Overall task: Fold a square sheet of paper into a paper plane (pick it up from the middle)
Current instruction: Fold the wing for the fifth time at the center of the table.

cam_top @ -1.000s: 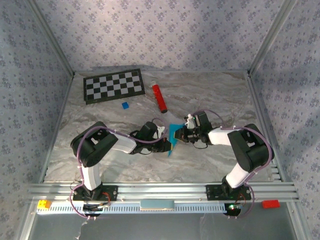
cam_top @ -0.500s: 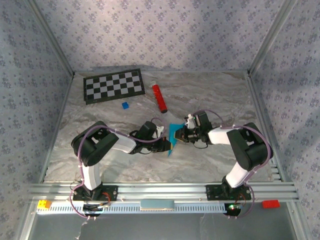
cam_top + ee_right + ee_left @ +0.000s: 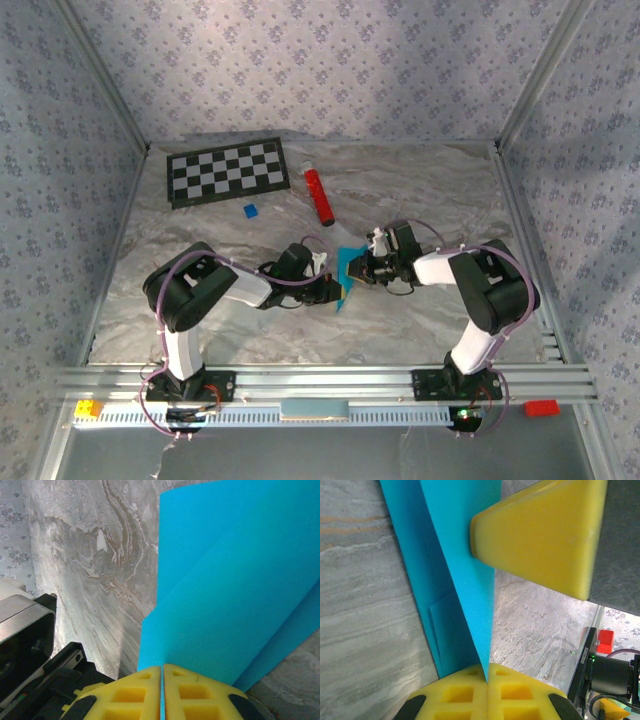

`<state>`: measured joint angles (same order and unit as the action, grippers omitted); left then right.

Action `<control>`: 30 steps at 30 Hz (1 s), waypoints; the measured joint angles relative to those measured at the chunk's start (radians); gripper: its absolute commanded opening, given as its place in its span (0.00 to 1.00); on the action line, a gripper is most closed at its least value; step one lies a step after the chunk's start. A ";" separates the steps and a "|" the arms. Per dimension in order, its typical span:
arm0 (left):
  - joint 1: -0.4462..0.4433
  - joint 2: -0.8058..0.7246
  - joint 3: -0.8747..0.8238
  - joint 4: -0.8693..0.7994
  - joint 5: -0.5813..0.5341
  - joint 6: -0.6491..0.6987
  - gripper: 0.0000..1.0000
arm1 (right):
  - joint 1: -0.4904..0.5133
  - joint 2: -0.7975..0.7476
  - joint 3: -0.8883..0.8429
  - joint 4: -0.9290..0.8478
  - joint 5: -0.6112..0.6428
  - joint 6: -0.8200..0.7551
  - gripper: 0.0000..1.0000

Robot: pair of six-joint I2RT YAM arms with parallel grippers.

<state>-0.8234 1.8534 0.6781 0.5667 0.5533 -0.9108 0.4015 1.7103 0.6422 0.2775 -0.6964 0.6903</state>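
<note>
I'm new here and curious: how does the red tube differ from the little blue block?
The red tube is long, round and white-tipped; the blue block is small, flat and squarish. The red tube far outsizes the blue block. Both rest on the marbled table, near the checkerboard.

1 cyan paper (image 3: 348, 262), 1 red cylinder (image 3: 319, 196), 1 blue block (image 3: 250, 211), 1 checkerboard (image 3: 227, 171), possibly 1 yellow brick (image 3: 87, 408), 1 red brick (image 3: 541, 407).

The paper (image 3: 346, 270) between the yellow jaws is bright cyan-blue, over a grey-veined marble tabletop (image 3: 430, 190). Beyond the jaws lie a black-and-white checkerboard (image 3: 227, 171), a red cylinder (image 3: 319, 196) and a small dark-blue block (image 3: 250, 211).
</note>
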 measured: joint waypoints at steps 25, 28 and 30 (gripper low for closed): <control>-0.001 -0.009 0.015 -0.051 -0.003 0.023 0.07 | 0.020 0.010 0.019 -0.054 0.064 -0.012 0.10; -0.001 -0.015 0.015 -0.058 -0.010 0.028 0.04 | 0.025 0.009 0.030 -0.078 0.078 -0.021 0.10; -0.001 -0.016 0.015 -0.061 -0.005 0.035 0.04 | 0.027 0.009 0.034 -0.087 0.081 -0.025 0.10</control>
<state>-0.8246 1.8370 0.6930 0.5056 0.5488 -0.8761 0.4282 1.7195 0.6762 0.1905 -0.6151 0.6655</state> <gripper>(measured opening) 0.048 0.100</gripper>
